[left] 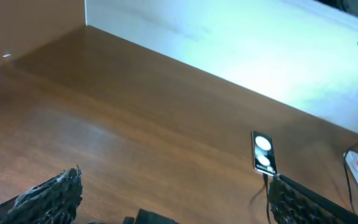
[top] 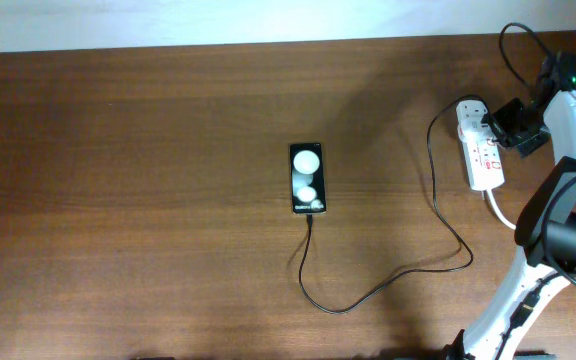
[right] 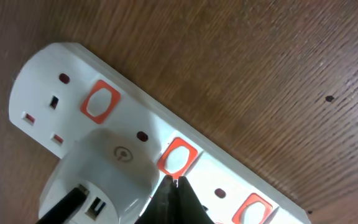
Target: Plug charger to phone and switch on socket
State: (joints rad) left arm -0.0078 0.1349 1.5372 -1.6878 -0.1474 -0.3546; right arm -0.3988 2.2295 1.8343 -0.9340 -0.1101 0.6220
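Note:
The phone [top: 307, 179] lies flat mid-table with two white glare spots; it also shows in the left wrist view [left: 263, 152]. The charger cable [top: 388, 283] runs from the phone's near end in a loop to the white plug [right: 98, 180] seated in the socket [top: 484, 150]. The socket [right: 142, 118] is a white strip with red-rimmed switches. My right gripper [right: 174, 182] is shut, its tips just above the strip at the lower edge of the middle switch [right: 179, 157]. My left gripper [left: 173, 199] is open and empty, away from the phone.
The socket's thick white cord [top: 501, 213] runs toward the table's right edge. The right arm [top: 558, 200] stands at the right side. A white wall [left: 241, 43] borders the table's far edge.

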